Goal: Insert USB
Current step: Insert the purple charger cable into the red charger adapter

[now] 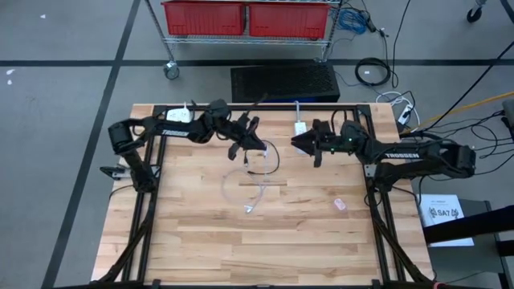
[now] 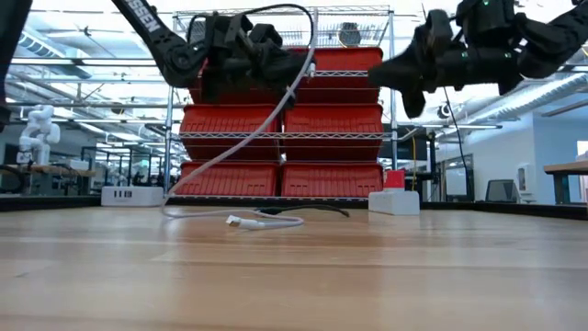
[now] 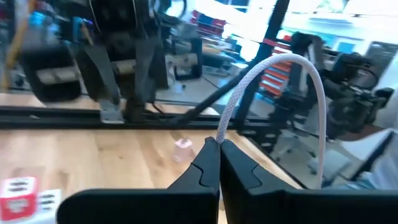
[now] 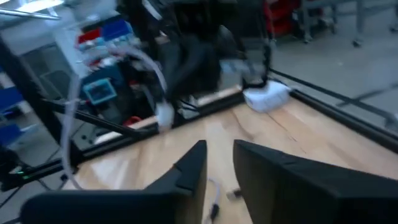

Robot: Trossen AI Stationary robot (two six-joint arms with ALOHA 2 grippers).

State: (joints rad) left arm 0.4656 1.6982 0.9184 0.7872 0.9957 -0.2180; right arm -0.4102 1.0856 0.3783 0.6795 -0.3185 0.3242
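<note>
Holding the white cable point(image 3: 273, 87) pinched between the closed fingers of my left hand point(image 3: 219, 163), I keep it lifted above the far middle part of the worktop point(image 1: 201, 233), so that it arches up from the grip and its connector end is raised toward my other arm. My right hand point(image 1: 297, 144) hangs above the far middle of the worktop, to the right of the left hand and facing it, fingers a little apart and gripping nothing; I judge it is set there to take the lifted end. The cable is thin, white and braided in look, limp enough to loop under its own weight; its other end point(image 2: 241, 221) trails down and lies on the worktop, near the middle. A white block point(image 2: 395, 200) with a red top stands at the far edge, possibly the socket; I cannot confirm that.
</note>
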